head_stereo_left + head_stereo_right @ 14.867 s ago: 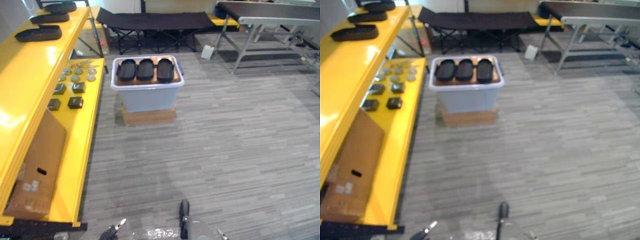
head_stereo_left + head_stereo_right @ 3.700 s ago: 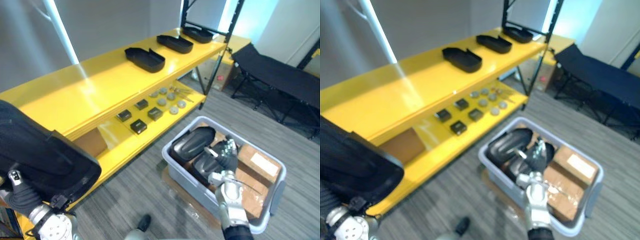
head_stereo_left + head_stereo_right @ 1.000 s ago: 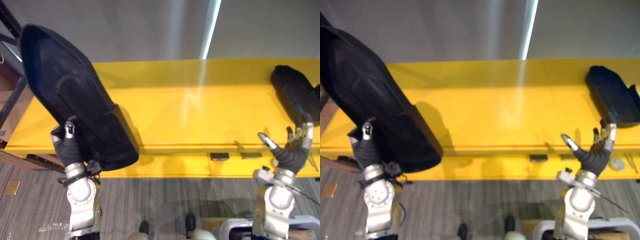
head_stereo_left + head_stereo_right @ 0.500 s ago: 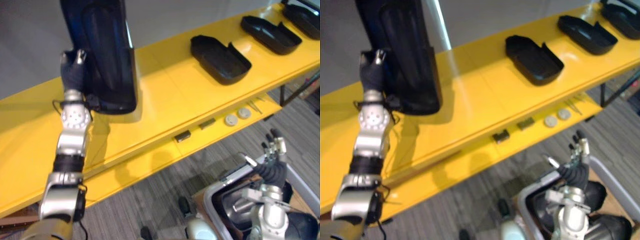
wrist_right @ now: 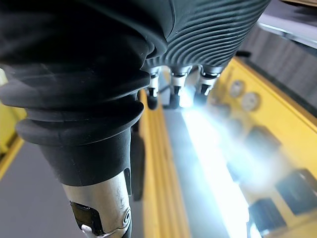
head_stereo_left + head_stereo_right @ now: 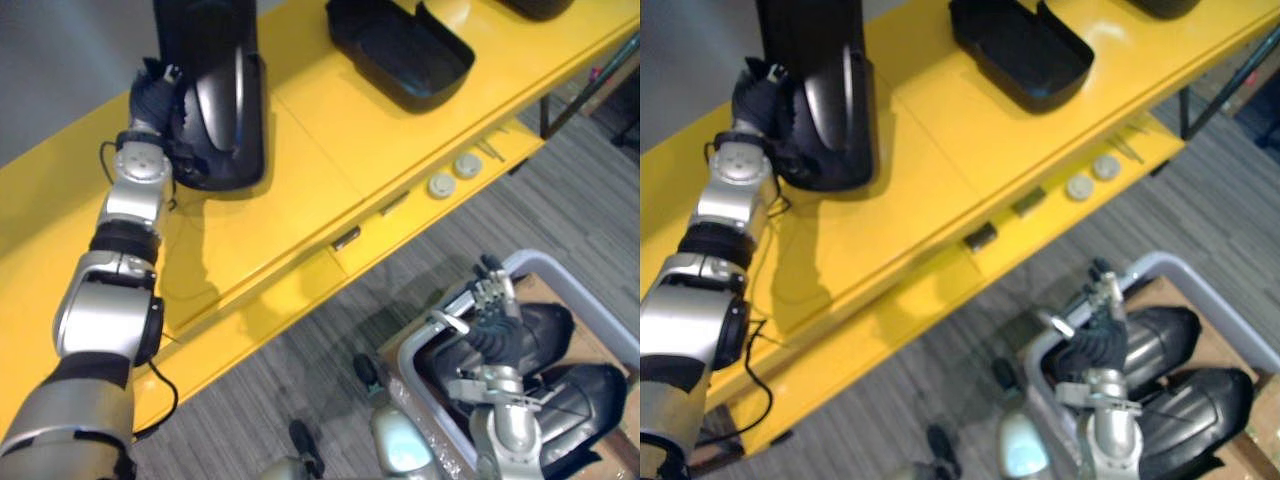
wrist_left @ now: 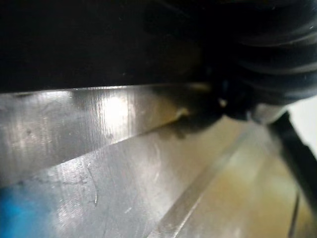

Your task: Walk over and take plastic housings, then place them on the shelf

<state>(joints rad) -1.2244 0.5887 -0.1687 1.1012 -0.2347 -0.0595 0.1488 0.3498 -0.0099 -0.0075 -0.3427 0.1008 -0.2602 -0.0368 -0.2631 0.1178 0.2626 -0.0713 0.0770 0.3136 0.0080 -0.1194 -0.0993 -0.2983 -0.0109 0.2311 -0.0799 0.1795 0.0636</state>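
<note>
L hand curled on left rim of black plastic housing, arm stretched up to top shelf. Housing steep, near upright, lower end at shelf surface; touching or just above, can't tell. Prob. held by the rim so the shell can tip down flat w/o trapping fingers underneath. Reads as set-down step, release not yet done.

2nd housing lies flat on same shelf, open side up, well apart to the right. Likely the pattern to match: same orientation, one row along the shelf.

R hand low over grey bin, fingers straight and loose, holding nothing. Hangs just above spare housings in the bin; prob. parked there for next pick.

Surface: shelf top glossy yellow, hard, reflective. Smooth plastic shell could skid if let go at an angle, so better laid flat first. Lower tier carries round discs and small dark blocks near its front edge, clear of the work.

Room: grey striped floor between shelf and bin, plain grey wall behind shelf.
</note>
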